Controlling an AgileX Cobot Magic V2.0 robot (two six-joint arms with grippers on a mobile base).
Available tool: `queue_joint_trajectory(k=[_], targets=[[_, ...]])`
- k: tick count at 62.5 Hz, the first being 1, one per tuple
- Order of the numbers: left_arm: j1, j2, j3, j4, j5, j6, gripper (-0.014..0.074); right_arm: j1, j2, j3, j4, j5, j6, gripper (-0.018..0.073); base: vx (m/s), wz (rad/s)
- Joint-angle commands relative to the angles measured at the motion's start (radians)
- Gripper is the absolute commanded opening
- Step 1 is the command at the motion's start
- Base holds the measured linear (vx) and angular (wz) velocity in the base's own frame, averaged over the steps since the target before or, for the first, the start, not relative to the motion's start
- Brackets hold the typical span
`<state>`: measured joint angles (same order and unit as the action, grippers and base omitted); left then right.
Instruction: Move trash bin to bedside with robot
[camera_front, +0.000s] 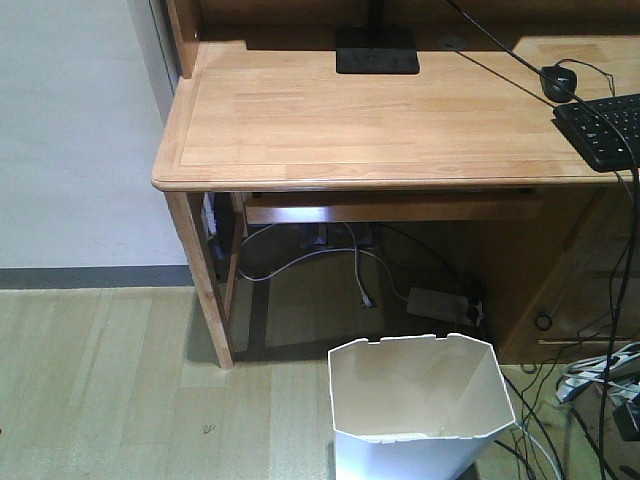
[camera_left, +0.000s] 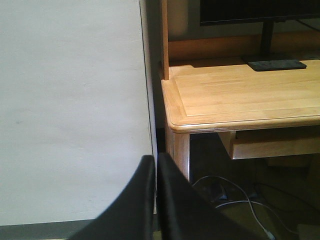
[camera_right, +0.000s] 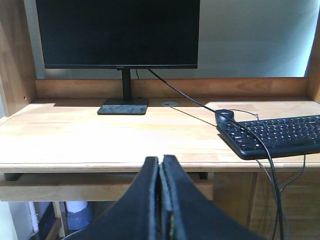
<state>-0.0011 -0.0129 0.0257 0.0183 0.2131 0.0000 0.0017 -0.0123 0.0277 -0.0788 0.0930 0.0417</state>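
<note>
We had both end effectors closed and empty. The left gripper (camera_left: 155, 161) held its two black fingers touching, pointed at the white wall (camera_left: 70, 100) and the left corner of the light wooden desk (camera_left: 240, 95). The right gripper (camera_right: 160, 160) was likewise pressed closed, facing the black monitor (camera_right: 117, 32) and the black keyboard (camera_right: 272, 135) beyond it.

Neither wrist view clearly showed the white, angular, thin-walled plastic trash bin (camera_front: 420, 385), so it lay below and ahead of both grippers. In the front view it stood upright on the pale wood floor (camera_front: 100, 380), mouth up. Its wider side ran left to right, just in front of the desk's edge and right of centre. We therefore judged the right arm the nearer one.

To the bin's right, loose black cables (camera_front: 600, 400) crowded close. Behind it lay a white power strip (camera_front: 440, 300) under the desk. To its left, past the desk leg (camera_front: 205, 280), the floor gave room. The bed was not in view.
</note>
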Motion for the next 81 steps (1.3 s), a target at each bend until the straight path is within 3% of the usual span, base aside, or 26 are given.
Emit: queue_joint_trajectory(k=[1,60,75,81], targets=[[-0.002,-0.014,0.019,-0.004,-0.068,0.000,-0.0006,0.001,-0.011,0.007,0.003,-0.069,-0.009,-0.0009,0.00,0.00],[-0.002,-0.014,0.019,-0.004,-0.068,0.000,-0.0006,0.001,-0.011,0.007,0.003,-0.072,-0.009,-0.0009,0.00,0.00],[-0.002,-0.014,0.019,-0.004,-0.068,0.000,-0.0006,0.001,-0.011,-0.002,0.008,-0.232,0.016,-0.0009,0.00,0.00],[-0.002,-0.014,0.019,-0.004,-0.068,0.000,-0.0006,0.001,-0.002,-0.044,0.007,-0.218,0.009,-0.0009,0.00,0.00]])
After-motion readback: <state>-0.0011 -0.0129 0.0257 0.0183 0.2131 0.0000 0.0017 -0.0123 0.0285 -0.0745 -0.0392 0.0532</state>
